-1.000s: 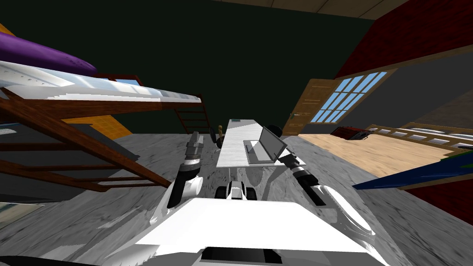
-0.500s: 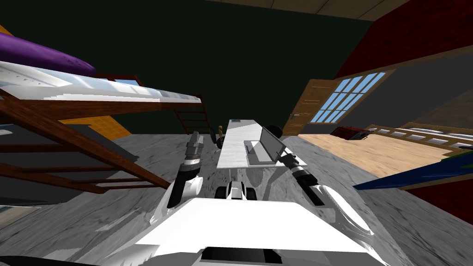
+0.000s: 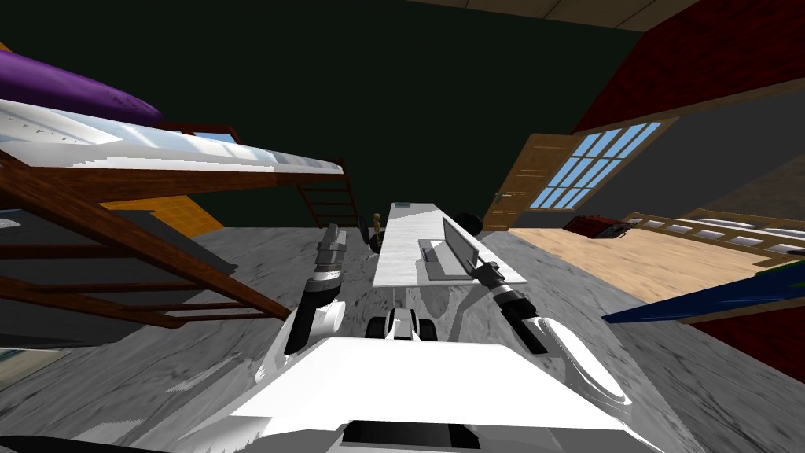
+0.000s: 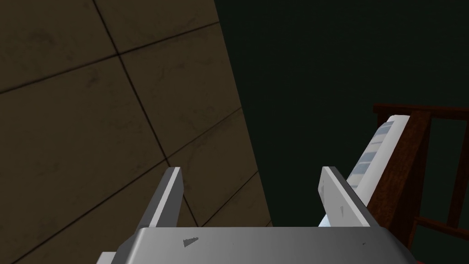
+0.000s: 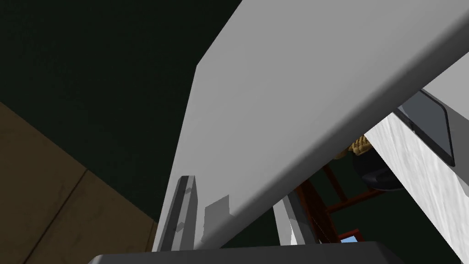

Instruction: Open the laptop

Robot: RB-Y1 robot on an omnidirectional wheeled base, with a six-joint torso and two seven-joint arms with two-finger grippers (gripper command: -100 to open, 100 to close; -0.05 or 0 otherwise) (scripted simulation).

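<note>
**A:** Where is the laptop found?

**B:** The laptop (image 3: 437, 264) is seen on the white desk (image 3: 397, 253), towards the desk's near end and right side. Its base is laid flat. The lid (image 3: 461, 244) is raised steeply from the base's right edge.

**A:** How is the right gripper placed?

**B:** The right gripper (image 3: 476, 270) is held at the lid's near corner, with the arm stretched forward over the desk's near right corner. In the right wrist view the lid's grey slab is caught between the two fingers (image 5: 181, 215). They are drawn in narrow, one on each face.

**A:** And the left gripper?

**B:** The left gripper (image 3: 333, 232) is raised to the left of the desk, well apart from the laptop. Its fingers (image 4: 169, 197) are spread wide, and nothing is held between them.

**A:** What is seen around the desk?

**B:** A wooden bunk bed (image 3: 157, 177) is seen to the left, and a grey marbled floor (image 3: 259, 267) is spread under the desk.
</note>
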